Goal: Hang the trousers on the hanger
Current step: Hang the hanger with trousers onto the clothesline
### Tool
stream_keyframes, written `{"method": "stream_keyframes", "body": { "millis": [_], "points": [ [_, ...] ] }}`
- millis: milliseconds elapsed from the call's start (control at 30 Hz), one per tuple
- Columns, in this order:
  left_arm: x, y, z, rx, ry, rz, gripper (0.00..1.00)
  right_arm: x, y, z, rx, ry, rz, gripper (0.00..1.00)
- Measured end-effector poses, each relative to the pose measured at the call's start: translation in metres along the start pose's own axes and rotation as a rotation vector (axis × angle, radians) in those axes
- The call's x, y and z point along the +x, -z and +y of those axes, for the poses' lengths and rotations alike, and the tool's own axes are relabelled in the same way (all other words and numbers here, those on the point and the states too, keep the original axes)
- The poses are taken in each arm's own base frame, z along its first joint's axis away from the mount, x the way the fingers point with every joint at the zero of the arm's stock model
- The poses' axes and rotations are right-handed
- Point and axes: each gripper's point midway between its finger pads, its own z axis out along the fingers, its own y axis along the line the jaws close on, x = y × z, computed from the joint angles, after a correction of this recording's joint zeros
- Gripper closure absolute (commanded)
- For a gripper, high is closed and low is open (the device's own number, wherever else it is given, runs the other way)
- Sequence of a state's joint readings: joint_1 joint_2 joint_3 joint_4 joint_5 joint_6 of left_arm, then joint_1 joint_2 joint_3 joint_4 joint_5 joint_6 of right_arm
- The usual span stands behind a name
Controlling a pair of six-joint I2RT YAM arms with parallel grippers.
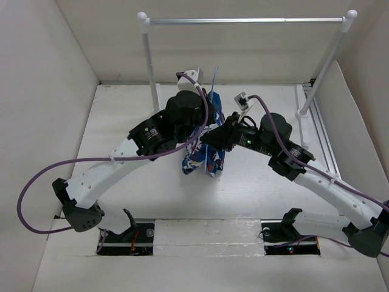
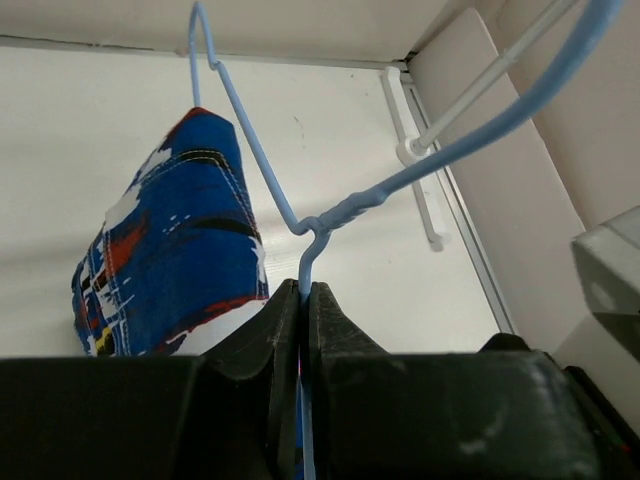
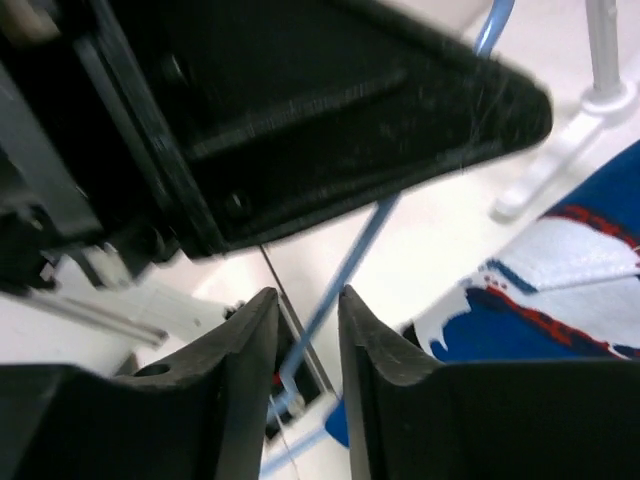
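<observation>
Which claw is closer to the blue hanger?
Left. The left gripper is shut on the hanger wire; the right gripper has its jaws apart, the wire showing in the gap, unclamped.

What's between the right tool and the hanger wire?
Nothing visible. The hanger runs straight down to the gap of the right tool. The left arm looms above and the trousers hang off to one side.

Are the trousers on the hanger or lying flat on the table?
On the hanger. The trousers drape over the wire of the hanger, which the left gripper holds up.
</observation>
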State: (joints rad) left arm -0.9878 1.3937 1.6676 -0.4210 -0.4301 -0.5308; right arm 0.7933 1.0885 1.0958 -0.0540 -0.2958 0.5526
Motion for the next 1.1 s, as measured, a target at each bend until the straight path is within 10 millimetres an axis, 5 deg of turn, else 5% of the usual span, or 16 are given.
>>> {"method": "stream_keyframes", "body": {
  "millis": [33,133,233,733,967,1100],
  "points": [
    [-0.001,0.0,0.0,0.002,0.002,-0.002,1.0,-0.004,-0.001,0.003,-0.011,-0.011,-0.018,0.65],
    [-0.004,-0.001,0.0,0.001,0.005,-0.013,1.0,-0.01,-0.006,0.006,-0.032,-0.044,-0.051,0.91],
    [-0.008,0.001,0.005,-0.01,0.007,-0.032,1.0,-0.008,-0.011,-0.001,-0.005,-0.108,-0.049,0.99],
    [-0.031,-0.004,-0.006,0.077,0.074,-0.105,1.0,-0.037,-0.002,-0.013,0.041,-0.138,-0.097,1.0],
    [-0.052,0.001,-0.024,0.139,0.069,-0.138,0.46,-0.051,0.003,-0.023,0.063,-0.147,-0.125,1.0],
    [-0.066,0.008,-0.032,0.172,0.075,-0.168,0.41,-0.058,0.01,-0.042,0.108,-0.172,-0.133,1.0]
  ]
}}
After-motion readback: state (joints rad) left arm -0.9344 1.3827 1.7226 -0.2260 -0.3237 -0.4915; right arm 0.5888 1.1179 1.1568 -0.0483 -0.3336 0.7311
